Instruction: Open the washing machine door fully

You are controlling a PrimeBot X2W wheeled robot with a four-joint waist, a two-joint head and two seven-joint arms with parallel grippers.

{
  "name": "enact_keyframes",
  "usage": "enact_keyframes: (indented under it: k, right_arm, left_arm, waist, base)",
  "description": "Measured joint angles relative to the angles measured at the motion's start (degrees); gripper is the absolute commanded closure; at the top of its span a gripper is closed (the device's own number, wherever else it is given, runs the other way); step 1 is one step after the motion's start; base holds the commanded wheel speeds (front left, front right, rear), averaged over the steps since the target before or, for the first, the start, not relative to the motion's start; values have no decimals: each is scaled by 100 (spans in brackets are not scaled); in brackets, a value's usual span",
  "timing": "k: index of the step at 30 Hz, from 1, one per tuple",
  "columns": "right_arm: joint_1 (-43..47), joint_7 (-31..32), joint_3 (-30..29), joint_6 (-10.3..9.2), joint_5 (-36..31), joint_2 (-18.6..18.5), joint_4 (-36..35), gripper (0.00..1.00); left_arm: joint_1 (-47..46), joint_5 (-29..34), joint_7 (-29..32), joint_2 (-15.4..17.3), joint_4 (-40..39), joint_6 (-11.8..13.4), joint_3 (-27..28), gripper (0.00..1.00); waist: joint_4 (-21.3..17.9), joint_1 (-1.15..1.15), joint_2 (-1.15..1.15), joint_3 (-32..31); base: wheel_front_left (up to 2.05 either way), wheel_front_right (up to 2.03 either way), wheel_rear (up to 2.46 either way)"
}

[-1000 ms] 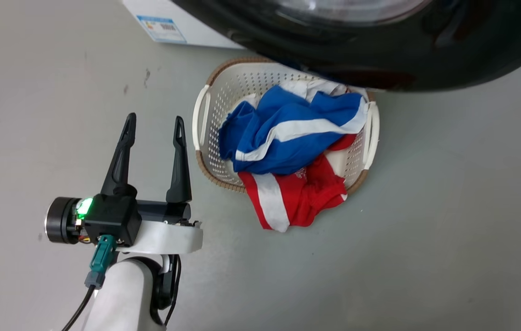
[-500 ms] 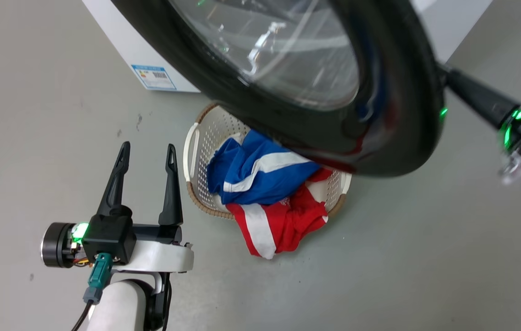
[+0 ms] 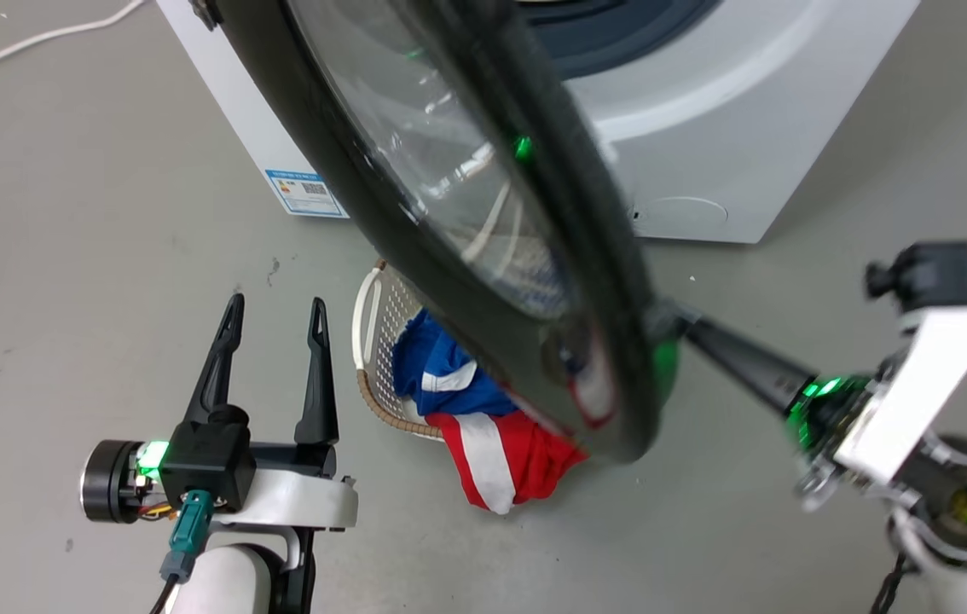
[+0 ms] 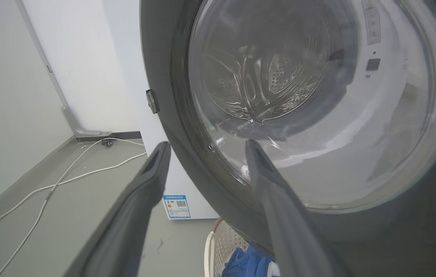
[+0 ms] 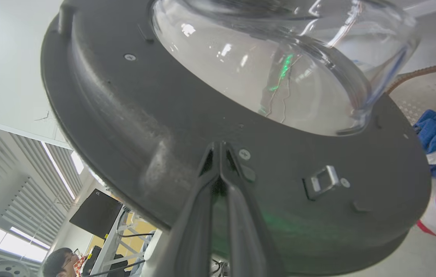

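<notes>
Head view: the washing machine door [image 3: 466, 222] is seen standing open, angled out from the white washing machine [image 3: 731, 128] and hanging over a laundry basket [image 3: 371, 341] of clothes [image 3: 496, 443]. The right gripper [image 3: 678, 326] is shown with fingers pressed together, tips set against the door's inner face near its rim. The left gripper [image 3: 275, 303] is held spread and empty, left of the basket.

Floor [image 3: 66, 256]: plain grey, a few dark scuff marks [image 3: 272, 271]. The washing machine [image 3: 731, 162] stands on it at the back. Laundry basket [image 3: 368, 324] sits on the floor just in front of the washer, below its blue-label corner. Red-and-white cloth [image 3: 509, 460] spills over the basket rim onto the floor. White cable [image 3: 31, 38] trails across the floor left of the washer.
</notes>
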Motion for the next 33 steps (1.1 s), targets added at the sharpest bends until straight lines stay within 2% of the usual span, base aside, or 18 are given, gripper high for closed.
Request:
enact_keyframes:
  k: [10, 19, 23, 26, 27, 28, 33]
  right_arm:
    - [658, -129, 599, 11, 70, 561, -134, 100]
    - [802, -107, 991, 12, 47, 823, 46, 100]
    - [941, -293, 945, 1, -7, 864, 124, 100]
    - [971, -694, 627, 1, -58, 867, 88, 98]
    - [1056, -1043, 397, 1, -131, 865, 34, 12]
    - [1110, -1178, 297, 1, -157, 854, -10, 0]
    - [1337, -2065, -182, 1, -452, 790, -365, 0]
  left_arm:
    - [177, 1, 0, -1, 52, 1, 11, 0]
    - [242, 1, 0, 0, 110, -5, 24, 0]
    - [311, 8, 0, 1, 160, -5, 36, 0]
    - [403, 8, 0, 7, 207, -5, 51, 0]
    - [474, 8, 0, 19, 240, -18, 60, 0]
    - [502, 8, 0, 29, 246, -19, 67, 0]
    - [673, 4, 0, 65, 268, -20, 124, 0]
  waist:
    - [112, 0, 0, -219]
    - [182, 0, 0, -334]
    - [184, 0, 0, -438]
    - [173, 0, 0, -569]
    - [161, 0, 0, -673]
    - [154, 0, 0, -728]
    - [91, 0, 0, -1007]
  base:
    - [0, 0, 0]
    - [0, 0, 0]
    - [0, 0, 0]
    - [0, 0, 0]
    - [0, 0, 0]
    - [0, 0, 0]
    - [0, 0, 0]
